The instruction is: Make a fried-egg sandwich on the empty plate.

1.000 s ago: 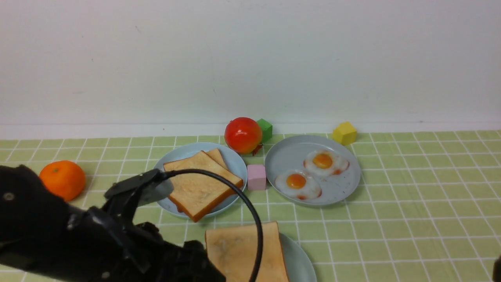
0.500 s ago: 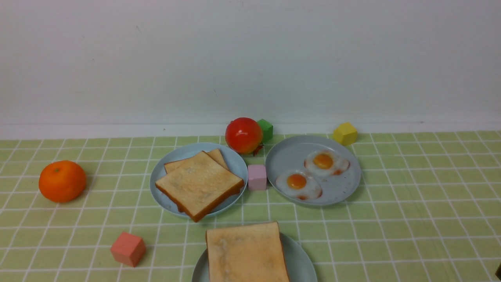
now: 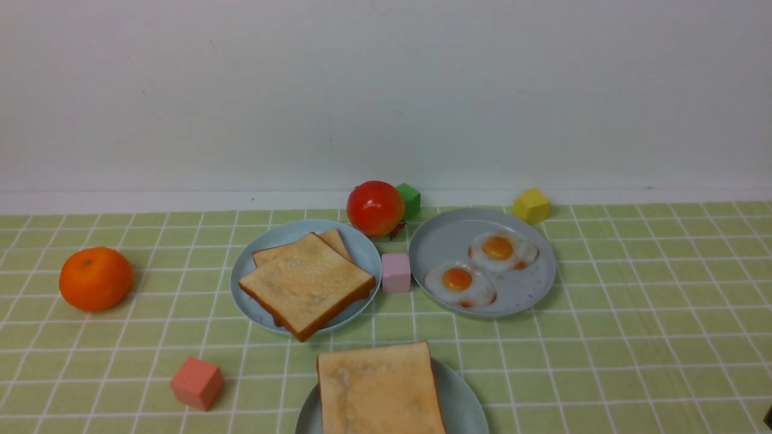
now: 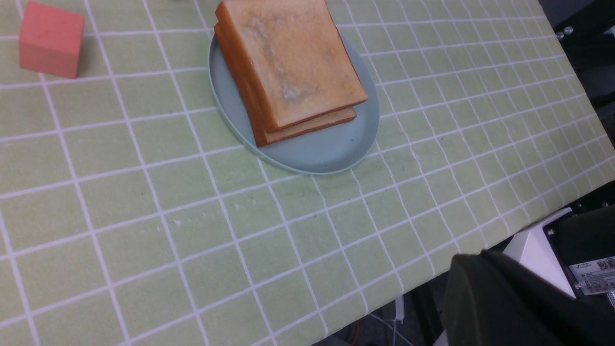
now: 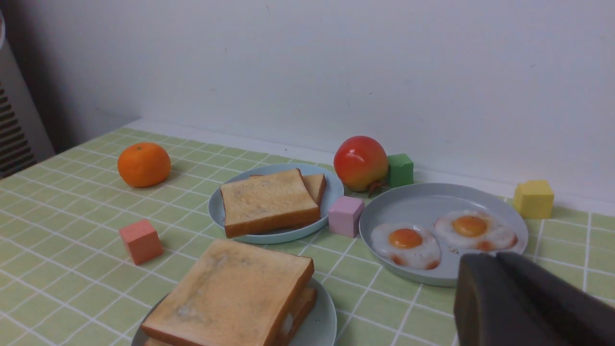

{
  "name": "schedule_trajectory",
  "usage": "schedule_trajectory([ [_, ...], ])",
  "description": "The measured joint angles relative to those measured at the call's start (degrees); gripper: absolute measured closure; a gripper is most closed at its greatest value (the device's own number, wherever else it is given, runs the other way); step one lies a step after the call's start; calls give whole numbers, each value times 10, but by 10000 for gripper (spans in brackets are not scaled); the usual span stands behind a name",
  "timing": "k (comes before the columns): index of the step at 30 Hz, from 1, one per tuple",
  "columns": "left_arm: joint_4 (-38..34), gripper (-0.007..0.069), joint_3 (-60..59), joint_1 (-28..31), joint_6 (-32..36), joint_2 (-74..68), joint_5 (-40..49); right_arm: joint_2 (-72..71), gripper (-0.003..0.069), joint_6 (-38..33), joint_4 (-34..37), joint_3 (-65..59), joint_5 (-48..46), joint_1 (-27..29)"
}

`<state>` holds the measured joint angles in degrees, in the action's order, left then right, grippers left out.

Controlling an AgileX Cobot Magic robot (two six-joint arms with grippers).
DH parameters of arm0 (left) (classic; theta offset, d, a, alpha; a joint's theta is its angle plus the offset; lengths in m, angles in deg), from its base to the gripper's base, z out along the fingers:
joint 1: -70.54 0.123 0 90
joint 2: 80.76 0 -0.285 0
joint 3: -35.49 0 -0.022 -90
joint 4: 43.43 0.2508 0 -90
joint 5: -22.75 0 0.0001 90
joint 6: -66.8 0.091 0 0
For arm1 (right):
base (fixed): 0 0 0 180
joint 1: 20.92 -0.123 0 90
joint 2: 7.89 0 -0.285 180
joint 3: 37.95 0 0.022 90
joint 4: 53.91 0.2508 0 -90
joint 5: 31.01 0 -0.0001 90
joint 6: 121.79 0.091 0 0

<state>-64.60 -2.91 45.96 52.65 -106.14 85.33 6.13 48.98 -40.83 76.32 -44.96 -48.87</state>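
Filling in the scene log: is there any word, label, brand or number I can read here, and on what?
White sticker on a dark casing off the table edge, left wrist view: printed lines, too small to read.
No other text on anything in view.

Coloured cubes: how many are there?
4: salmon cube front left, pink cube between the far toast plate and egg plate, green cube beside the red fruit, yellow cube behind that egg plate.

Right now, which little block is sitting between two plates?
The pale pink block, between the toast plate and the egg plate. The green block and yellow block sit farther back; the salmon block sits alone, front left.
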Motion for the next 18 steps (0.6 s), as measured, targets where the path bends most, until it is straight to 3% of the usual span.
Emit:
schedule_trajectory([
  [2, 17, 638, -1, 0, 20, 1, -5, 0, 608, 0, 0, 0, 1, 0],
  [6, 124, 638, -51, 34, 88, 37, -94, 0, 601, 0, 0, 0, 1, 0],
  [14, 248, 638, -287, 157, 84, 170, -384, 0, 592, 0, 0, 0, 1, 0],
  [18, 253, 638, -385, 206, 78, 182, -446, 0, 587, 0, 1, 0, 0, 0],
])
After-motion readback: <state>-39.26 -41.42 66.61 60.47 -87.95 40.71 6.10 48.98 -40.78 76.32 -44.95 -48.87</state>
